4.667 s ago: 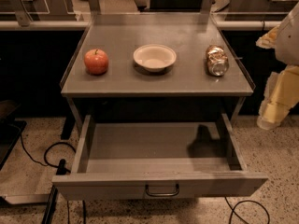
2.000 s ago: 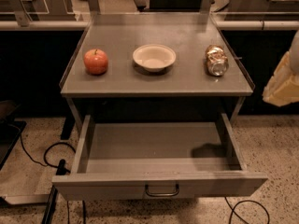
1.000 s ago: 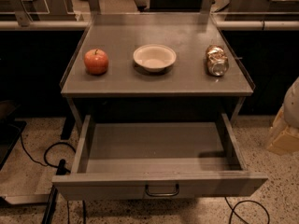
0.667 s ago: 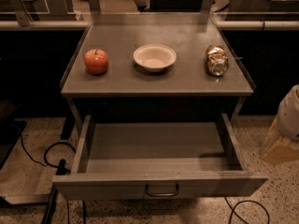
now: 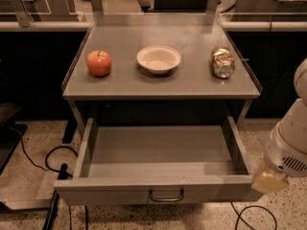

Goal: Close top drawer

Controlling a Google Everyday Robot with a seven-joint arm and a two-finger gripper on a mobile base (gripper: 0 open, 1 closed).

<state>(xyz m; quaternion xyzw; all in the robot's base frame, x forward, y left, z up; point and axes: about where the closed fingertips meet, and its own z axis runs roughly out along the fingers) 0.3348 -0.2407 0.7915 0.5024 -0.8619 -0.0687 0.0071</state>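
Note:
The top drawer (image 5: 115,191) is a wide grey metal drawer under the cabinet top, pulled far out toward me. Its inside is bare. A small dark loop handle (image 5: 166,195) sits at the centre of its flat front panel. My white arm (image 5: 292,138) comes in from the right edge. My gripper (image 5: 268,180) shows as a tan piece at the arm's low end, just right of the drawer's front right corner. I cannot tell whether it touches the drawer.
On the cabinet top (image 5: 192,83) stand a red apple (image 5: 99,63), a white bowl (image 5: 159,59) and a lying can (image 5: 222,62). Black cables (image 5: 50,159) lie on the speckled floor at left and lower right. A rail (image 5: 43,26) runs behind.
My arm has dropped down the right side, from level with the cabinet top to beside the drawer's front right corner. The drawer and the things on top have not moved.

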